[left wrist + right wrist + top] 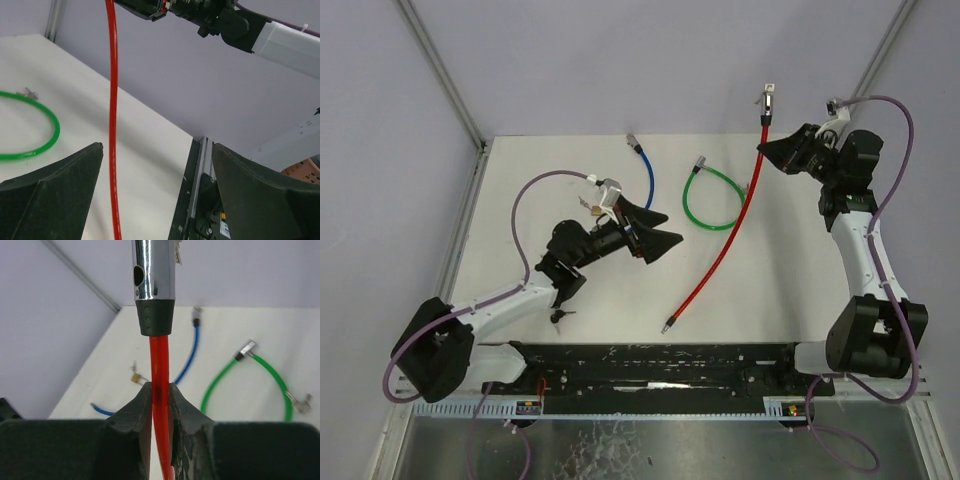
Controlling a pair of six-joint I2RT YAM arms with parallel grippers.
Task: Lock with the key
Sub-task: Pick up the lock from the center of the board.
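A red cable lock (720, 255) slants across the table from its low end at the front up to a chrome lock head (154, 270). My right gripper (160, 387) is shut on the red cable just below that head and holds it off the table at the back right (765, 150). Over the middle of the table my left gripper (670, 227) is open and holds nothing; its fingers (75, 175) frame the red cable (113, 100) without touching it. A small dark bunch of keys (560, 316) lies beside the left arm. A small brass piece (135, 377) lies near the blue cable.
A green cable loop (712, 198) lies between the two grippers and shows in the wrist views too (220, 376) (47, 142). A blue cable (649, 180) curves at the back centre. An aluminium rail (197, 170) runs along the table's front edge.
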